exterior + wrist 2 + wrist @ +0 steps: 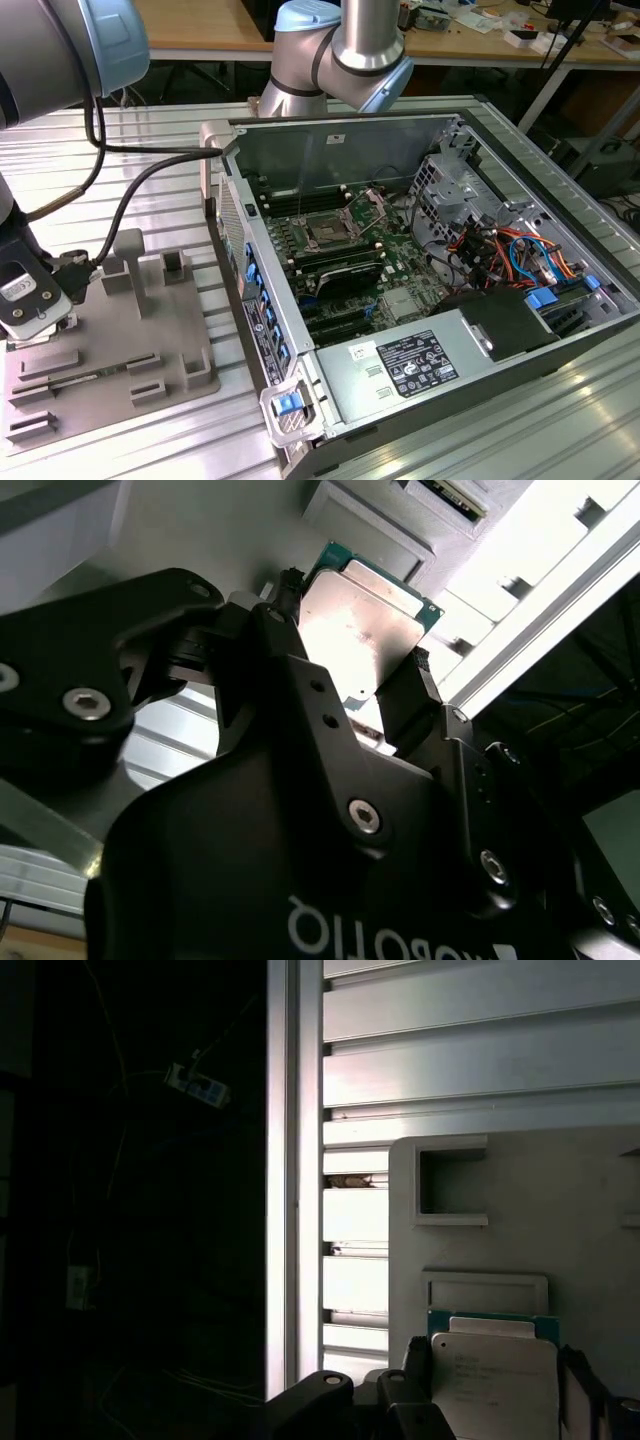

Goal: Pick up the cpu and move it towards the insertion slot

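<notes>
The gripper (352, 630) pinched the cpu (365, 615) by two side edges at the grey tray (110, 345) – likely so the flat chip could not slip – well apart from the insertion slot (328, 228)
</notes>
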`<state>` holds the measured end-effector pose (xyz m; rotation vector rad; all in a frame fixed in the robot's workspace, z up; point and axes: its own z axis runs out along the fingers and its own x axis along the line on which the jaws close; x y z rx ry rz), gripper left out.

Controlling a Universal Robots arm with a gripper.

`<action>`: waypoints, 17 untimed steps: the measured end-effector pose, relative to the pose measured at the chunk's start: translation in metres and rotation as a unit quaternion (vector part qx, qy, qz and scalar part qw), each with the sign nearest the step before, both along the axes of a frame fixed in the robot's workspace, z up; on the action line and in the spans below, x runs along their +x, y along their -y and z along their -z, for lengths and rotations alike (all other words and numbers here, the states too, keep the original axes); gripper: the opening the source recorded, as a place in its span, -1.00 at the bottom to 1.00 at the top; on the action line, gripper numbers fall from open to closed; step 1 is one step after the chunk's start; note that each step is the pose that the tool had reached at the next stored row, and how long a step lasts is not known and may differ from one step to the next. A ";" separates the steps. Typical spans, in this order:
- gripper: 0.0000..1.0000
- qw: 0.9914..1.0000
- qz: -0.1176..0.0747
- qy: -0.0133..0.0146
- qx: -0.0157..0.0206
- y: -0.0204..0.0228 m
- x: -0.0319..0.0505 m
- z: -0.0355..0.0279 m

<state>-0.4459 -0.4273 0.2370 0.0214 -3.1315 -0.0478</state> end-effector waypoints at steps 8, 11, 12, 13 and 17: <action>0.09 1.000 0.000 0.000 0.000 0.0000 0.0000 -0.0017; 0.09 1.000 0.000 0.000 0.000 0.0000 -0.0001 -0.0030; 0.09 1.000 0.000 0.000 0.000 0.0000 0.0000 -0.0037; 0.09 1.000 0.000 0.000 0.000 0.0000 0.0000 -0.0039; 0.09 1.000 0.000 0.000 0.000 0.0000 0.0000 -0.0078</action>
